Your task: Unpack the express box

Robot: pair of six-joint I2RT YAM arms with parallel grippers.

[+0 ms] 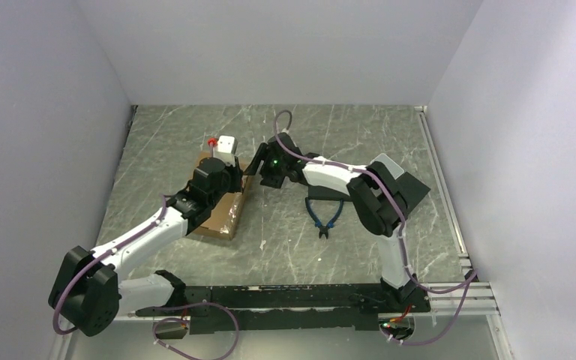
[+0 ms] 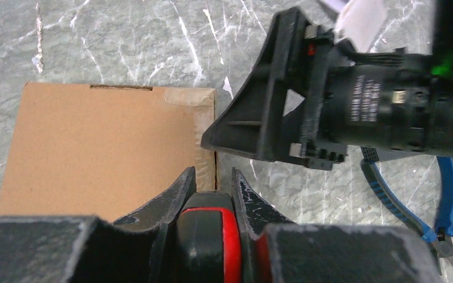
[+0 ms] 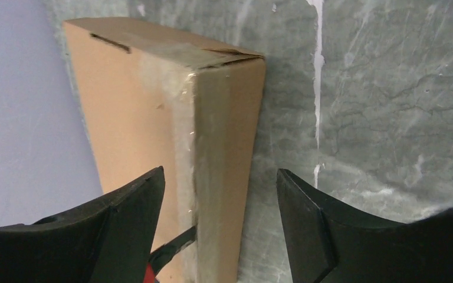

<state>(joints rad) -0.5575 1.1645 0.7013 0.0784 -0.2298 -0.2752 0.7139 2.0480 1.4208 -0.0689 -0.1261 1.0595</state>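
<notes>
I get soft, even light from above; shadows on the counter point(image 1: 360, 142) are faint. Tape point(image 3: 184, 100) on the express box point(image 3: 130, 118) glints; the right pincer point(image 3: 219, 172) looks blurred.

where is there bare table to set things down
Free: the far-right table between the right arm and back wall, and the near strip between the blue pliers and the base rail. Crowded: the express box, where the left gripper with its red tool and the open right gripper meet.

Grey marbled tabletop point(image 1: 360, 135), white walls point(image 1: 270, 45) on three sides.
</notes>
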